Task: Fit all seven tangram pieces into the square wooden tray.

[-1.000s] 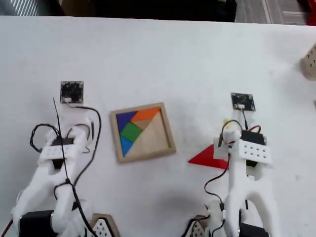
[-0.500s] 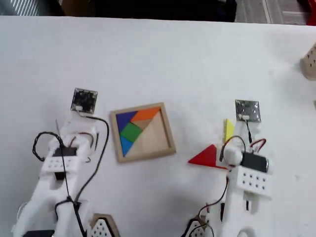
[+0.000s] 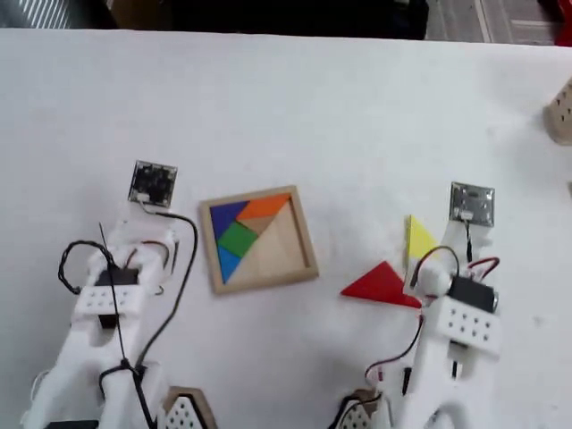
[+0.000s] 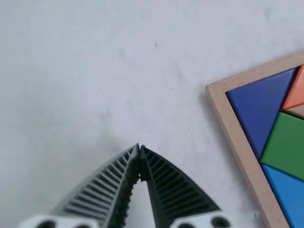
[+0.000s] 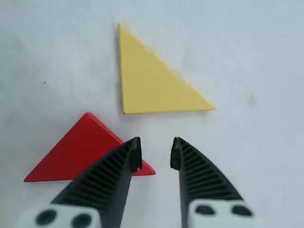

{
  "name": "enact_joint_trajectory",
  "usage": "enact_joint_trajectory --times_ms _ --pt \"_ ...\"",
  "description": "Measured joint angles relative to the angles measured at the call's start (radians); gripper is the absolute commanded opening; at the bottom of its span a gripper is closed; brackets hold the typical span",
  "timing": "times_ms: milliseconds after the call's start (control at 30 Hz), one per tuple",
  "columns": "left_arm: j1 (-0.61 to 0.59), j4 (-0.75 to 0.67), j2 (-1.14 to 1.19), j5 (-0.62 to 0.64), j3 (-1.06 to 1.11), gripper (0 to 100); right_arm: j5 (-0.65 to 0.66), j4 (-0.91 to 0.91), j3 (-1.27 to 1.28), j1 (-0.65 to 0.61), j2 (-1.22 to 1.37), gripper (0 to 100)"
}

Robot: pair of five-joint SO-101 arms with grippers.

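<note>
Ok, ur right claw (image 5: 155,154), tips slightly apart, over red triangle (image 5: 80,152) corner; yellow triangle (image 5: 149,85) just beyond. Left claw (image 4: 139,154) together.

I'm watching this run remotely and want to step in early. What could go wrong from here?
1. The right pincer, open, sits over just one corner of the flat red triangle; closing there may slip or spin it.
2. The yellow triangle lies close by and might get nudged.

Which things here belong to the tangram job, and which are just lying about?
Job: wooden tray, dark blue piece, orange piece, green piece, light blue piece, red triangle, yellow triangle.
Lying about: holed wooden block, far right in the high view.
</note>
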Motion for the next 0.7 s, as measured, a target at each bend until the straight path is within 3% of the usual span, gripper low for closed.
enact_joint_trajectory --times_ms 133,267,400,567,700 --pt "0.0 0.0 0.0 0.0 0.0 2 0.066 -0.005 -0.106 -0.009 0.256 12.9" --pt "0.0 0.0 0.0 0.0 0.0 2 0.15 0.014 -0.178 -0.087 0.443 21.9" --pt "0.0 0.0 0.0 0.0 0.0 2 0.224 0.051 -0.204 -0.181 0.466 30.1" --pt "0.0 0.0 0.0 0.0 0.0 2 0.427 0.055 -0.204 -0.381 0.466 30.7" --pt "0.0 0.0 0.0 0.0 0.0 2 0.546 0.034 -0.204 -0.405 0.468 30.7"
